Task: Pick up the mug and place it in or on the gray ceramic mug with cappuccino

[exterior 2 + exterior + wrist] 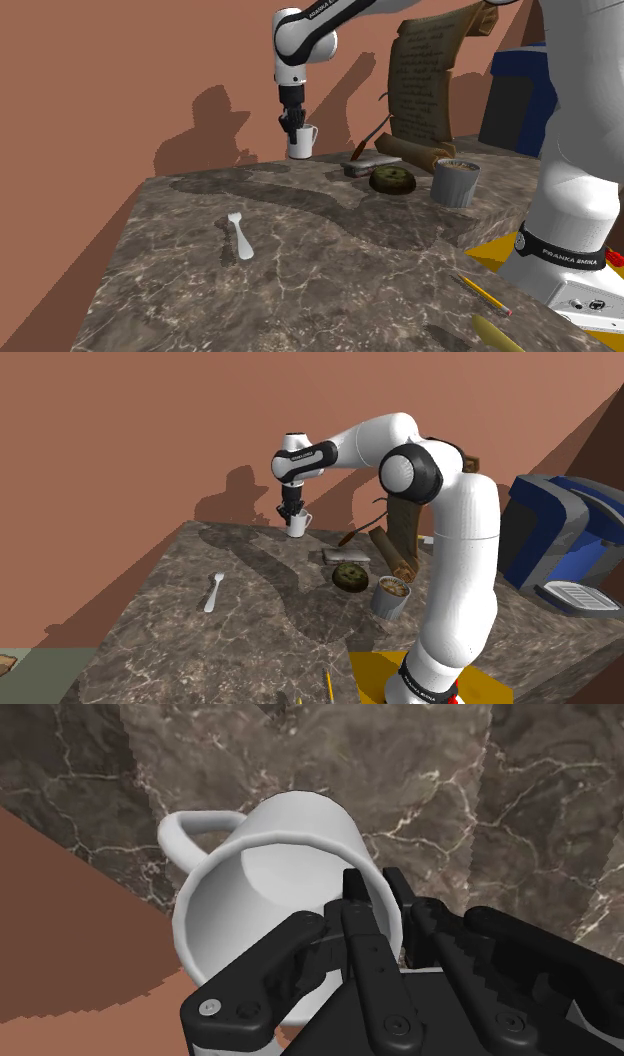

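The gripper (372,889) was clamped on the rim of the white mug (270,874), one finger inside the wall and the other outside, on the side opposite the handle. In the shoulder view the gripper (292,512) pointed straight down over the mug (300,525) at the far edge of the marble table (180,652), close to the brown wall. Whether the mug's base touched the tabletop could not be told. The gray cup of coffee (392,597) stood well apart from it, nearer the stand, with a round brown cookie (349,575) just beside it. A white fork (213,592) lay alone toward the shoulder view's left. A pencil (482,290) lay near the arm's base.
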`<state>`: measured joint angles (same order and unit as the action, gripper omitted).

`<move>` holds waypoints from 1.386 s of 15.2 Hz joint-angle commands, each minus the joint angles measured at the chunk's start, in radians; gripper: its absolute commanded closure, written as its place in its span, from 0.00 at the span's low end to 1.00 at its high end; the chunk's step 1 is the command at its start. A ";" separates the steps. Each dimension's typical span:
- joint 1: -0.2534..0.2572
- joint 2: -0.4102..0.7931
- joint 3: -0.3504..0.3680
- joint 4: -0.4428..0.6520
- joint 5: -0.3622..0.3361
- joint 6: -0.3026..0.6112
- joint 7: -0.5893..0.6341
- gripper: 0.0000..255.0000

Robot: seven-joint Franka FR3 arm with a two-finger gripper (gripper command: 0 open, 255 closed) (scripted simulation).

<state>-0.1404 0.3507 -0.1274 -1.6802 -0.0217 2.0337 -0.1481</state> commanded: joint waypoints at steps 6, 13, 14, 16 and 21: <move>0.000 -0.027 -0.001 0.058 -0.002 -0.084 -0.003 1.00; 0.000 -0.042 -0.002 0.131 -0.003 -0.172 -0.006 1.00; 0.000 -0.043 -0.002 0.143 -0.003 -0.185 -0.007 1.00; 0.000 -0.045 -0.003 0.167 -0.003 -0.211 -0.008 1.00; -0.001 -0.045 -0.003 0.234 -0.003 -0.278 -0.011 1.00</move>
<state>-0.1426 0.3113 -0.1309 -1.4545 -0.0236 1.7694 -0.1602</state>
